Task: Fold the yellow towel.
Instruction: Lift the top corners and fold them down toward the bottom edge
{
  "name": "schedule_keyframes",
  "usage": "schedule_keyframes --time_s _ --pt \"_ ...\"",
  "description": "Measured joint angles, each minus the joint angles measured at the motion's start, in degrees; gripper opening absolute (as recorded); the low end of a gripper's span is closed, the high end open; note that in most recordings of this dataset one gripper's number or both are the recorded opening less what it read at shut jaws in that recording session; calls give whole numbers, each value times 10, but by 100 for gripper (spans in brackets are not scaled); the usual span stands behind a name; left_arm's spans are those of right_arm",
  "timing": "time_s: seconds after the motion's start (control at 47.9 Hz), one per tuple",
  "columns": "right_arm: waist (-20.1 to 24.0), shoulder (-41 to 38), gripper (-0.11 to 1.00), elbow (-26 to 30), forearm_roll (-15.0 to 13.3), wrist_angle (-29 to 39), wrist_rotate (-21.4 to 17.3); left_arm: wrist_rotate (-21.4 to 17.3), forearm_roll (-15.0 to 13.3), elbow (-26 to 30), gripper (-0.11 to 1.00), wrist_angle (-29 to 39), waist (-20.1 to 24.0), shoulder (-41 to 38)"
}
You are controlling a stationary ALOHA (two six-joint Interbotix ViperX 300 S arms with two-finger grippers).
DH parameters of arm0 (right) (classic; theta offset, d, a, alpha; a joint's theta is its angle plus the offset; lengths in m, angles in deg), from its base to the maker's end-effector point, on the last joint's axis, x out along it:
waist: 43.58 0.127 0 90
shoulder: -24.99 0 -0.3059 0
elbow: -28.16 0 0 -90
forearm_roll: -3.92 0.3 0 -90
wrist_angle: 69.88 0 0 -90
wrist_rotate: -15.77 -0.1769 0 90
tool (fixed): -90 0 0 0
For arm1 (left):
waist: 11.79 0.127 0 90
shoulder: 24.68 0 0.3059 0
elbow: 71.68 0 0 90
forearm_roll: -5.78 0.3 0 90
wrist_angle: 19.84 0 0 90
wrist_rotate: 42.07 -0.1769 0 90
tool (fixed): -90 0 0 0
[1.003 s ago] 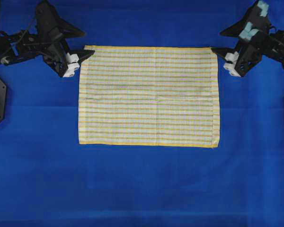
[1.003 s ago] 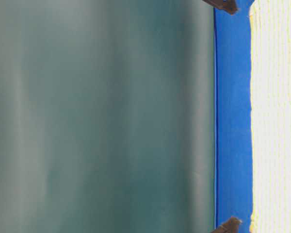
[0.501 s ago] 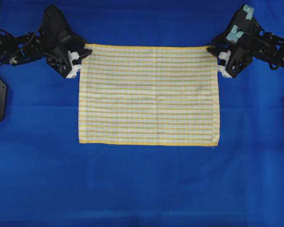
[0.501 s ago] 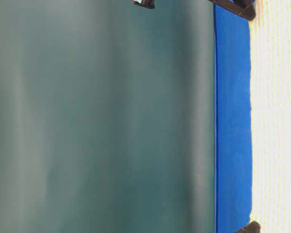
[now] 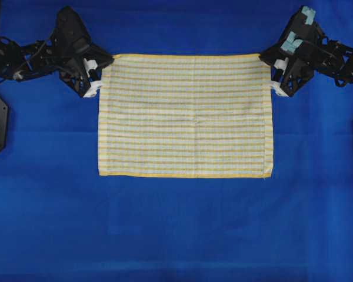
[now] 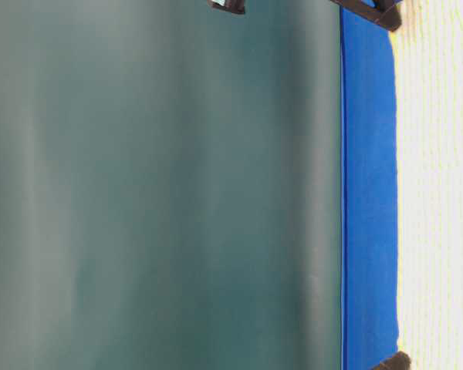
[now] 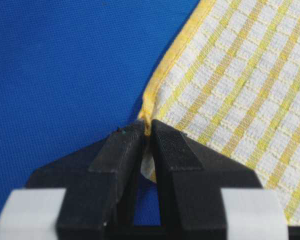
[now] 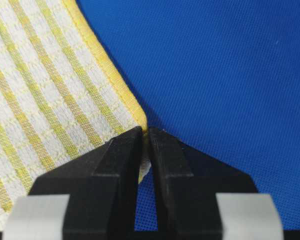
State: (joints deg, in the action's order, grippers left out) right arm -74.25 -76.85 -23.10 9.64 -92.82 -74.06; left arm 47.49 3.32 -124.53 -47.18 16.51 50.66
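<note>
Towel: the yellow towel (image 5: 185,115) lies flat on the blue cloth (image 5: 176,229), its far corners pinched.
Left gripper (image 7: 146,137): jaws closed on the towel's far-left corner.
Right gripper (image 8: 145,135): jaws closed on the towel's far-right corner.
Change: half a second ago both grippers were just reaching those corners; now both have lowered and closed on them.
Meaning: both grasps look secured, so lifting the far edge toward the near hem seems next.
</note>
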Motion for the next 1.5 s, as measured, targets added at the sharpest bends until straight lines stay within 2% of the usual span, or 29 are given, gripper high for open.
schedule_keyframes --time_s 0.334,0.606,0.773,1.065,1.295,1.504 --pt "3 64 7 -1 -1 27 1 -2 0 -2 4 45 -6 83" --pt "18 96 7 -11 0 39 -3 -2 0 -11 4 56 -12 114" --pt "42 105 7 -20 7 40 -4 4 0 -18 4 55 -41 123" --pt "125 154 7 -60 61 56 -4 33 -10 -51 4 46 -145 166" --pt "202 207 7 -76 114 91 -4 80 -11 -69 4 44 -212 191" --pt "254 215 7 -81 155 105 -4 114 -11 -71 4 44 -272 193"
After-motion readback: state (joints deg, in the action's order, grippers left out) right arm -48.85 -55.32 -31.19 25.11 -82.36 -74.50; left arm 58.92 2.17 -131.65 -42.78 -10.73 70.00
